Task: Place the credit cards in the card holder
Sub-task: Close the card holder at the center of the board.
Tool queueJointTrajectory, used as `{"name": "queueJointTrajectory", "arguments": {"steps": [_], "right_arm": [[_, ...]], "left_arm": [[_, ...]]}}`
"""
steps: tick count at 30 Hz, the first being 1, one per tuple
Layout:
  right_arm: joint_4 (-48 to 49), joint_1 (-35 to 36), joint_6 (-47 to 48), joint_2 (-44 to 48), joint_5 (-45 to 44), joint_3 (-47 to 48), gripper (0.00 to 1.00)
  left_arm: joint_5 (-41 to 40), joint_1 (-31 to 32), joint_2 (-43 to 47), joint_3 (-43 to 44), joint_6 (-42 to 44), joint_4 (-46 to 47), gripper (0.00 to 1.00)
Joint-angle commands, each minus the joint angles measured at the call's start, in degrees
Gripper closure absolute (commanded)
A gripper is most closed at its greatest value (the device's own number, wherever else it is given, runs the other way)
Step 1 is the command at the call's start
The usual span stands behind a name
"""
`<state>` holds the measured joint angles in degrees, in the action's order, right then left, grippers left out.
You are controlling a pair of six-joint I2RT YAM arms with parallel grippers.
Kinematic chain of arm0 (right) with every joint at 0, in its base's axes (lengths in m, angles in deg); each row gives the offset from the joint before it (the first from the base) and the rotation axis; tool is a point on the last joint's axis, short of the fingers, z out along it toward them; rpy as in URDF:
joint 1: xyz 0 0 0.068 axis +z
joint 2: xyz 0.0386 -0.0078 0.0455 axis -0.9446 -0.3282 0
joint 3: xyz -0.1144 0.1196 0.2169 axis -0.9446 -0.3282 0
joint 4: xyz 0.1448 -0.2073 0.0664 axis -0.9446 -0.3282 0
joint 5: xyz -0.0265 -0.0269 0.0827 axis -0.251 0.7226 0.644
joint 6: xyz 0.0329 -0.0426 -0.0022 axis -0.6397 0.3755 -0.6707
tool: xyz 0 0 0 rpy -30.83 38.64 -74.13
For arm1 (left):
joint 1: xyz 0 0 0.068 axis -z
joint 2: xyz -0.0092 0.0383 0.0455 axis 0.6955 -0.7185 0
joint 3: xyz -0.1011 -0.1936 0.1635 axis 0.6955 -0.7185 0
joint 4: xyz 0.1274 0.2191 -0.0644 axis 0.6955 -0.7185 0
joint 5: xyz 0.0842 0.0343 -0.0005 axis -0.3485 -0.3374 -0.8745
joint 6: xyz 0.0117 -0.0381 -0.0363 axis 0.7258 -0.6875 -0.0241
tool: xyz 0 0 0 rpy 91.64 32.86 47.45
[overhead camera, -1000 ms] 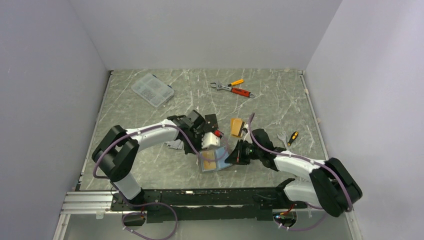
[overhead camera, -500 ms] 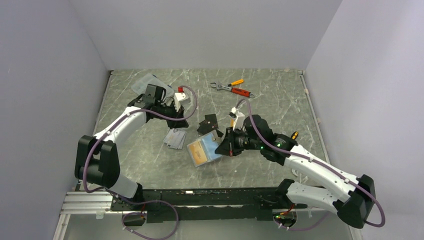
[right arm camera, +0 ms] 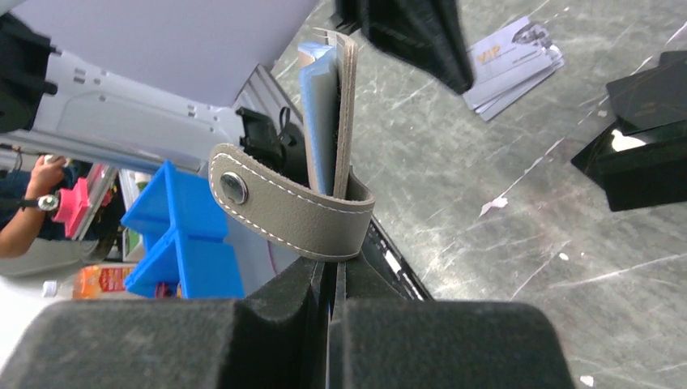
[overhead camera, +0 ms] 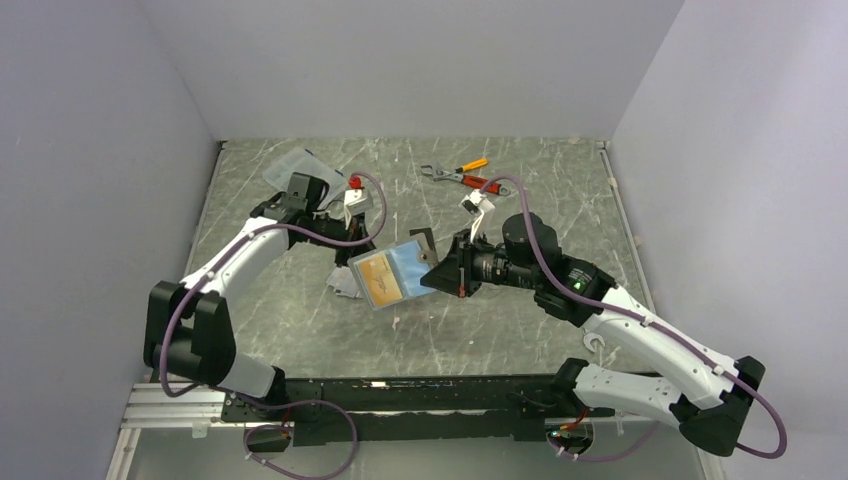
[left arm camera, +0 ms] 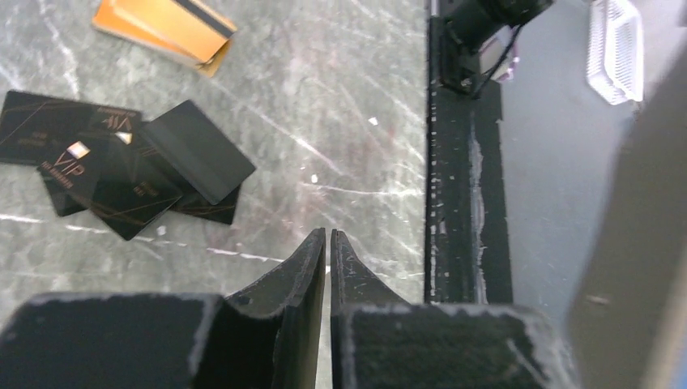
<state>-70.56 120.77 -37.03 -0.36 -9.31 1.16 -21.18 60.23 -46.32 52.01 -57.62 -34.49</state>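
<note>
Pinching card holder [overhead camera: 392, 277] aloft – right gripper [overhead camera: 437, 275], left gripper [left arm camera: 327, 243] nearly pressed together (empty), black cards [left arm camera: 121, 170], orange pliers [overhead camera: 478, 182] beyond.

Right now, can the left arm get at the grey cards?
Probably yes. The left gripper holds nothing, jaws almost closed, and sits just behind the grey cards. But the wallet, held by the right gripper, overhangs their right edge.

The left arm reaches to just left of the tabletop's middle, its left gripper [left arm camera: 327, 243] with fingers [left arm camera: 306, 267] almost together, only a thin slit between them, holding nothing. The right arm stretches toward the tabletop's middle, the right gripper [right arm camera: 330, 271] clamped tight on the card holder [overhead camera: 392, 276], which it holds raised.
</note>
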Motion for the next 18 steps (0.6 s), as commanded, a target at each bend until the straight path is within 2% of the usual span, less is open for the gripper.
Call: {"name": "queueJointTrajectory", "arguments": {"steps": [1, 11, 18], "right_arm": [[8.7, 0.1, -1.7, -0.1, -4.4, -1.8, 1.00], [18.1, -0.6, -6.1, -1.6, -10.2, -9.3, 1.00], [20.1, -1.6, -9.0, -2.3, -8.5, -13.0, 1.00]], "left_arm": [[9.1, 0.1, 5.9, 1.5, 6.8, -8.3, 0.88], [10.7, 0.2, 8.3, 2.4, 18.0, -21.3, 0.88], [7.7, 0.5, 10.0, 0.0, 16.6, -19.0, 0.88]]}}
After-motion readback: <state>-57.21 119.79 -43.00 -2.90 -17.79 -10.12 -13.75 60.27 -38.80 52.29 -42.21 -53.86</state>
